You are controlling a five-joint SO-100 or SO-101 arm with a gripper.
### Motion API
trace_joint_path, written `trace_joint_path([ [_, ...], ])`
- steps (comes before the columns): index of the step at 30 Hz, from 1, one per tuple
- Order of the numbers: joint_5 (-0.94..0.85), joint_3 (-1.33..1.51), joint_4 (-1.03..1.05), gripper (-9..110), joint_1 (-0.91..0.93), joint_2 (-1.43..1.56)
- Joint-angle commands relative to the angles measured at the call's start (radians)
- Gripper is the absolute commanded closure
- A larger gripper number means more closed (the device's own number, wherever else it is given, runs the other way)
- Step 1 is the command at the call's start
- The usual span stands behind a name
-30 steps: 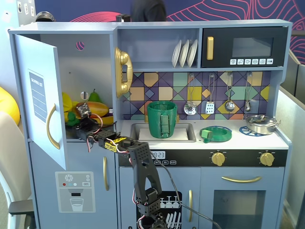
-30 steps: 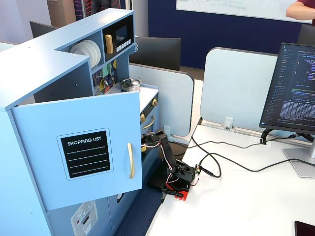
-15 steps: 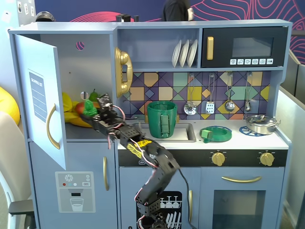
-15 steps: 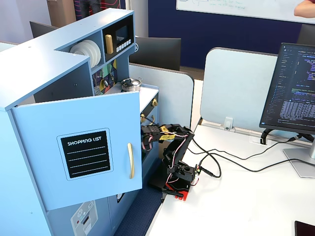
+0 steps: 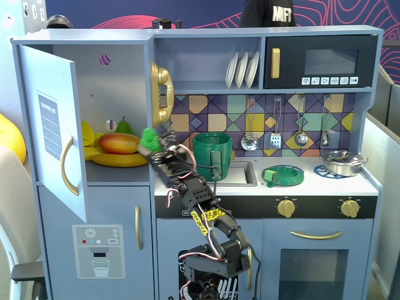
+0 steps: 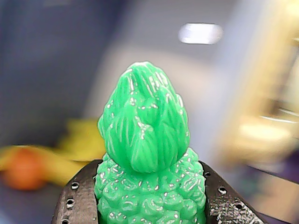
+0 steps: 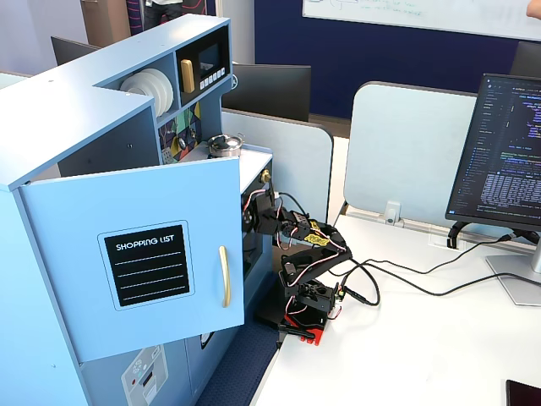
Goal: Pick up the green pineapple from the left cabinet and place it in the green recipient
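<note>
Pineapple [image 6: 145, 158] fills the wrist view: the green pineapple sits clamped between the two black fingers [image 6: 74, 198] of the hand [image 5: 152, 142], leafy tuft pointing up, knobbly body pressed against both pads. In a fixed view from the front the green pineapple [image 5: 148, 138] is in the air just outside the open left cabinet [image 5: 56, 125], just below the gold toy phone [image 5: 161, 94] and clear of the shelf. Inside the cabinet a red-orange mango [image 5: 119, 143] lies on yellow bananas [image 5: 122, 159], with a darker green pear [image 5: 124, 127] behind them (partly hidden). The green recipient [image 5: 212, 155] stands upright in the sink at the back of the surface [image 5: 325, 184], to the right of the hand in this view and apart from it. A flat green ring dish [image 5: 283, 175] lies further right, and a small metal pot [image 5: 342, 162] beyond that. In the side fixed view the cabinet door [image 7: 144, 262] hides the hand; only the arm [image 7: 304, 245] shows
</note>
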Motion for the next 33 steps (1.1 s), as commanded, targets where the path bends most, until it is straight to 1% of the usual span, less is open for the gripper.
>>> trace_joint_path([
  [1,0.06,-0.009,0.014,102,0.193,0.044],
  [5,0.104,-0.044,0.04,102,0.373,0.009],
  [11,0.13,-0.164,-0.008,102,0.517,-0.202],
  [19,0.152,-0.451,-0.063,102,0.577,-0.546],
  [27,0.146,-0.707,-0.123,102,0.609,-0.818],
  [33,0.123,-0.847,-0.135,102,0.638,-0.999],
])
